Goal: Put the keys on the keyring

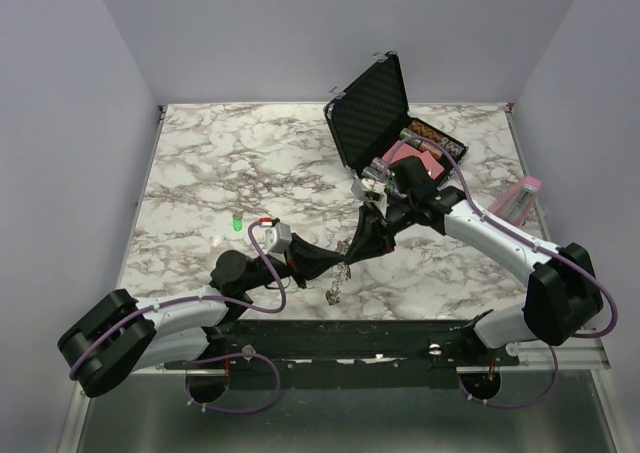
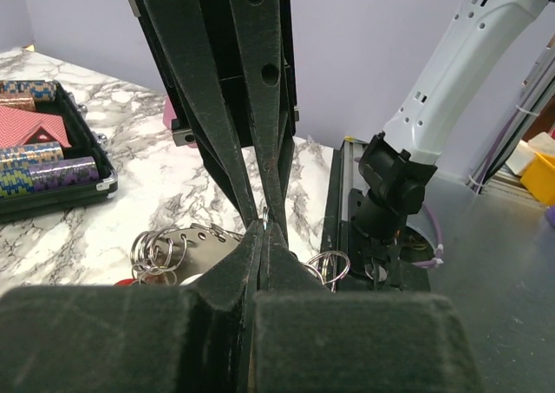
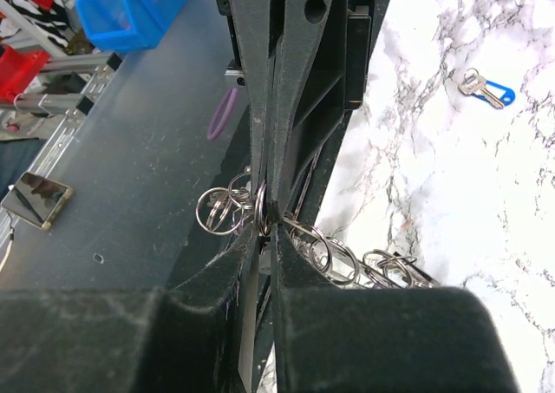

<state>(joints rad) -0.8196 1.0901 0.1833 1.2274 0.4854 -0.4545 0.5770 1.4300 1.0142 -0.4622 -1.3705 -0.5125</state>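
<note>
My two grippers meet tip to tip above the front middle of the marble table (image 1: 220,163). The left gripper (image 1: 343,266) (image 2: 264,230) is shut, with a thin sliver of silver ring between its tips. The right gripper (image 1: 353,254) (image 3: 270,219) is pinched on a ring of the same bunch. The keyring (image 1: 334,291) (image 2: 156,247) (image 3: 334,252) is a cluster of silver split rings and chain. It hangs below the tips, with a flat silver plate (image 2: 198,235) full of holes. A bit of red (image 2: 128,280) shows under the rings; no whole key shows there.
An open black case (image 1: 372,108) (image 2: 52,193) holding coloured chips stands at the back right. A small key-shaped piece with a blue head (image 3: 487,88) lies on the marble. A green piece (image 1: 237,222) sits left of centre, and a pink object (image 1: 520,198) lies at the right edge.
</note>
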